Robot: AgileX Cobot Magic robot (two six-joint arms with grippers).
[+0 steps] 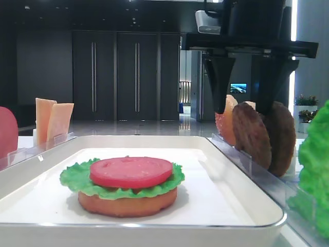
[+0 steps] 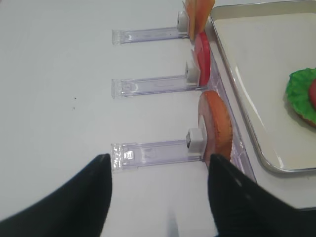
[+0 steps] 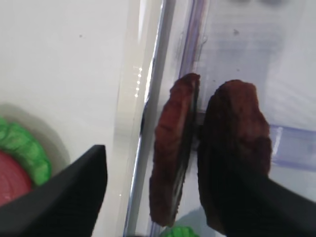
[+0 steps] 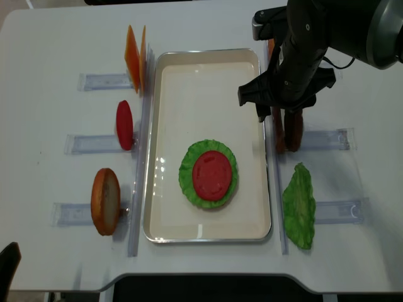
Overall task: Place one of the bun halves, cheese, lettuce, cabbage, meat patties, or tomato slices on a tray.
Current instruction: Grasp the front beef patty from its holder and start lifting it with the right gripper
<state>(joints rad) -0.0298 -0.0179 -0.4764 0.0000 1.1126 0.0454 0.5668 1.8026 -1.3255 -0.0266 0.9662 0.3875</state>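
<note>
Right tool (image 4: 281, 117): jaws spread wide, lowered over the two meat patties (image 1: 262, 136) standing on edge in their clear holder (image 4: 327, 139) just right of the tray (image 4: 170, 82). One finger hangs on the tray side of the nearer patty (image 3: 173, 148), the other over the farther patty (image 3: 232, 153). Neither is clamped yet.

Left tool (image 2: 158, 197): jaws apart and empty, hanging over the white bench (image 2: 59, 74) beside the upright bun half (image 2: 216, 123) at the tray's left edge.

Tray: carries a partial burger, a tomato slice (image 4: 211, 174) on lettuce (image 4: 189, 173) on a bun base (image 1: 128, 203), lying in the lower middle.

Other stock: a red tomato slice (image 4: 124, 125) and cheese slices (image 4: 134, 50) stand in holders on the left; a lettuce leaf (image 4: 299, 204) stands in a holder on the right.

Step in hand, as judged: picking a patty for the stack.

Risks: with the fingers straddling this widely, closing may catch both patties together, or tip the nearer one against the tray rim. The far finger appears to ride over the second patty and could push it flat or drag the light holder. A grip taken on the rim of a disc could let it swing and drop short of the burger.
</note>
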